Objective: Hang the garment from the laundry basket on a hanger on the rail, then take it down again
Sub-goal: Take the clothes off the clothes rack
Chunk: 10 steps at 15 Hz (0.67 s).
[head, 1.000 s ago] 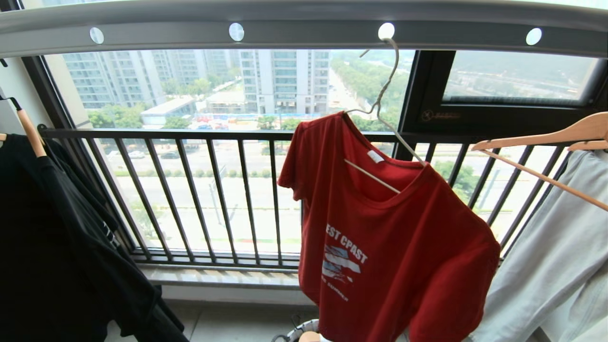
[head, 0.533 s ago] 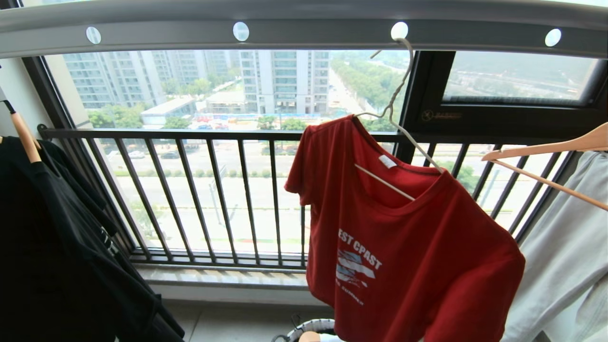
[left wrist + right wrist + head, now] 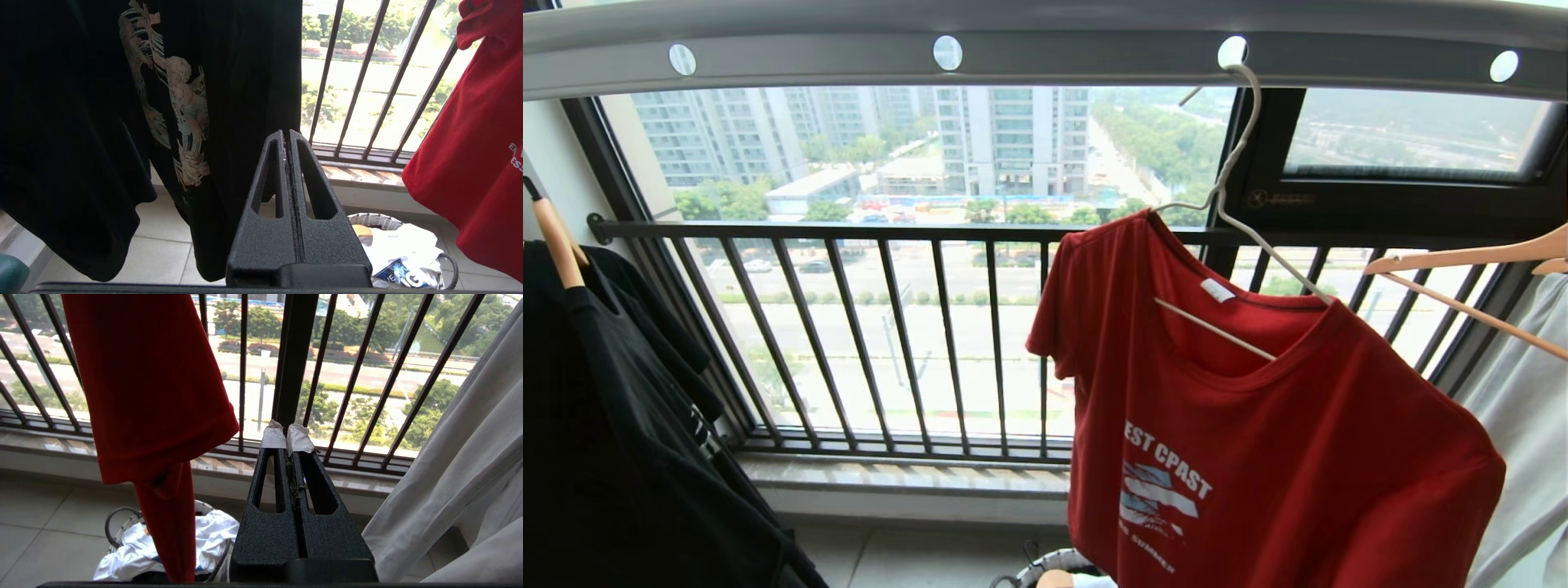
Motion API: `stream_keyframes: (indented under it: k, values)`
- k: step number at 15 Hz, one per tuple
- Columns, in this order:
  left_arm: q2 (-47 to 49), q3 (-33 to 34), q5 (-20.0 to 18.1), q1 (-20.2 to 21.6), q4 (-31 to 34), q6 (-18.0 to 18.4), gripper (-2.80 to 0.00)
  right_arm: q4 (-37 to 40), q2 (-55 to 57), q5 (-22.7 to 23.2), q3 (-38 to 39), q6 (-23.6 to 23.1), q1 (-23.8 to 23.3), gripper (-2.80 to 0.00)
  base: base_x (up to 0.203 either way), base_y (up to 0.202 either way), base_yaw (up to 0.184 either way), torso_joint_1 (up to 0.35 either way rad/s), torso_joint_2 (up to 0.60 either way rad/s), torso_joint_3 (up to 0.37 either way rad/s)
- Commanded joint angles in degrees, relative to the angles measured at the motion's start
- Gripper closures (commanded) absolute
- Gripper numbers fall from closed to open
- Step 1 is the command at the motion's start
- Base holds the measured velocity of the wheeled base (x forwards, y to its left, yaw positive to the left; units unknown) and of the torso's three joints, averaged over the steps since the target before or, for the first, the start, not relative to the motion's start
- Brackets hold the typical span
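One red garment (image 3: pixel 1258 457) hung on one white wire hanger (image 3: pixel 1241 220) hooked in the rail (image 3: pixel 1045 49), four round holes counted, one laundry basket (image 3: pixel 374 220) below on the floor, left claw (image 3: pixel 287 136) and right claw (image 3: pixel 288 435) closed, empty

My view barely turned, window and railing stayed in place, red garment (image 3: pixel 1282 457) on its hanger (image 3: pixel 1241 204) now further right.

The head view looks out below the rail (image 3: pixel 1045 57). Both wrist views sit lower, facing the railing (image 3: pixel 359 375), sharing the garment (image 3: pixel 470 134).
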Motion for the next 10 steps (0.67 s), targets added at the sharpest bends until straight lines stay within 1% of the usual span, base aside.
stream_keyframes:
  k: [1, 2, 4, 7, 10]
  values:
    - [0.1, 0.0, 0.0, 0.0, 0.0, 0.0, 0.0, 0.0, 0.1, 0.0, -0.1, 0.0, 0.0, 0.0, 0.0, 0.0, 0.0, 0.0, 0.0, 0.0]
    - [0.0, 0.0, 0.0, 0.0, 0.0, 0.0, 0.0, 0.0, 0.1, 0.0, -1.2, -0.1, 0.0, 0.0, 0.0, 0.0, 0.0, 0.0, 0.0, 0.0]
    - [0.0, 0.0, 0.0, 0.1, 0.0, 0.0, 0.0, 1.0, 1.4, 0.0, -6.5, -0.2, 0.0, 0.0, 0.0, 0.0, 0.0, 0.0, 0.0, 0.0]
    - [0.0, 0.0, 0.0, 0.1, 0.0, 0.0, 0.0, 2.7, 9.4, 0.0, -15.2, -0.2, 0.1, 0.0, 0.0, 0.0, 0.0, 0.0, 0.0, 0.0]
    - [0.1, 0.0, 0.0, 0.1, 0.0, 0.0, 0.0, 3.7, 19.7, 0.4, -26.6, -0.2, 0.1, 0.0, 0.0, 0.0, 0.0, 0.0, 0.0, 0.0]
